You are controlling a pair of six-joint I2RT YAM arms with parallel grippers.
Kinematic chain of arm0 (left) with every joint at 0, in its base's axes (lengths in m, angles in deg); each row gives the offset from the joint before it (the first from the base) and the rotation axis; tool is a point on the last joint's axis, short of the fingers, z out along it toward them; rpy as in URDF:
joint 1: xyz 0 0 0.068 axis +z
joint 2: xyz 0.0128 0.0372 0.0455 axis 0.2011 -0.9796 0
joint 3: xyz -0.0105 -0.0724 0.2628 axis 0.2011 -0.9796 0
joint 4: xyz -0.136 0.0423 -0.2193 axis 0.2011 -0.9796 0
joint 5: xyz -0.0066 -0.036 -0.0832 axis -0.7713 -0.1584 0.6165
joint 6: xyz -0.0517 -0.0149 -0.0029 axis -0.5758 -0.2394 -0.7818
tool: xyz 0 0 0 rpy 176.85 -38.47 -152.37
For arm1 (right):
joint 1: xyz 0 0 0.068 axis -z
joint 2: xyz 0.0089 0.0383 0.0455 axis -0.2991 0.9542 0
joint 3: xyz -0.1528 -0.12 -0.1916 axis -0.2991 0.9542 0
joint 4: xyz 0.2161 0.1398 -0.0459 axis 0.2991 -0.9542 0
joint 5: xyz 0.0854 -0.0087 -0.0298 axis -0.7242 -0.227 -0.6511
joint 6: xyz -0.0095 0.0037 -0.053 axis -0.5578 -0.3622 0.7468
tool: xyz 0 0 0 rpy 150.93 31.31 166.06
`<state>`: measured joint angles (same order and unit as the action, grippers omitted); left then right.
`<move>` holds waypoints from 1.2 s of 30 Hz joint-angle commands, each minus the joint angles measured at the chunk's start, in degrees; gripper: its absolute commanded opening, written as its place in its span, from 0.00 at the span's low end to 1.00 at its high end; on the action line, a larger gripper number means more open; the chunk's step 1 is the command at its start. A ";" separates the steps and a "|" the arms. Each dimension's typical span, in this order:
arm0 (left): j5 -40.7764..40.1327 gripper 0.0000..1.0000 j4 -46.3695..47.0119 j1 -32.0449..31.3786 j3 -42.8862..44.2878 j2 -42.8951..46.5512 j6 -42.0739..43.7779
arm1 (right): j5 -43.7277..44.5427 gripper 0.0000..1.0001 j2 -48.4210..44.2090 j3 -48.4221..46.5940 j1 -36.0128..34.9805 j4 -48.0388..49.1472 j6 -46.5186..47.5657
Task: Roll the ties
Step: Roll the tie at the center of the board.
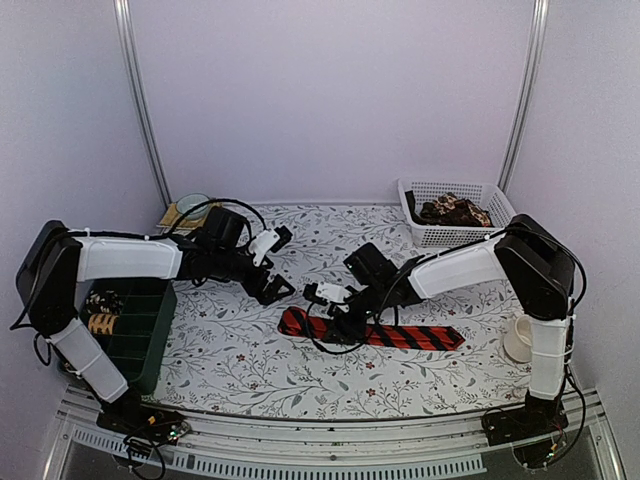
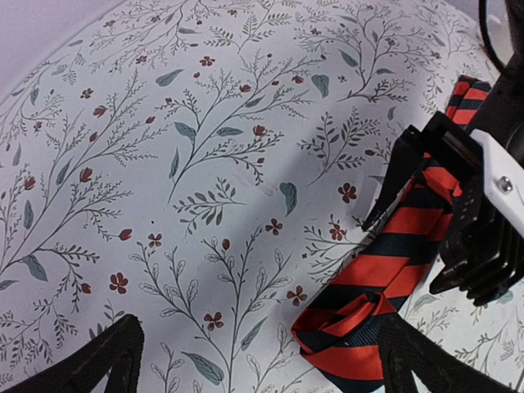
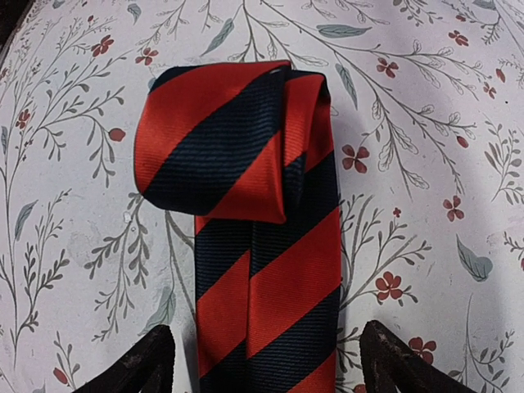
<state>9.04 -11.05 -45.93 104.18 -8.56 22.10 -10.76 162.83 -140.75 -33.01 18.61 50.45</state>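
Note:
A red tie with black diagonal stripes (image 1: 400, 336) lies flat across the middle of the flowered table. Its left end is folded over into a first loose turn (image 3: 225, 139) (image 2: 356, 327). My right gripper (image 1: 320, 308) hangs low over the strip just behind that fold. It is open, and its fingertips (image 3: 143, 364) straddle the strip with bare cloth on each side (image 3: 266, 368). My left gripper (image 1: 283, 264) hovers wide open to the upper left of the fold and holds nothing (image 2: 262, 372). The right gripper's black fingers (image 2: 458, 213) show in the left wrist view.
A white basket (image 1: 480, 190) at the back right holds brown-patterned ties (image 1: 455, 211). A dark green bin (image 1: 150, 330) at the left edge holds small coiled ties (image 1: 103, 312). A white cup (image 1: 518, 340) stands by the right arm. A glass dish (image 1: 192, 205) sits at the back left.

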 commanded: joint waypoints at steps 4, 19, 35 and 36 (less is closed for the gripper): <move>0.48 1.00 2.98 0.05 -1.05 -0.64 -2.12 | 0.16 0.78 0.67 -2.89 -1.55 0.32 0.40; 1.09 1.00 4.71 0.05 -3.51 0.24 -3.17 | -0.31 0.82 5.06 -5.07 -3.05 0.77 -0.06; 1.72 1.00 5.62 0.05 -3.83 -0.30 -3.65 | 0.58 0.76 8.32 -6.12 -3.04 1.32 -0.82; 1.72 1.00 5.70 0.05 -3.85 -0.34 -3.74 | 0.58 0.74 8.32 -6.12 -3.10 1.53 -0.83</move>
<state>10.11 -7.20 -45.93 101.25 -8.71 19.10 -10.74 166.94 -145.59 -35.83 19.37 50.21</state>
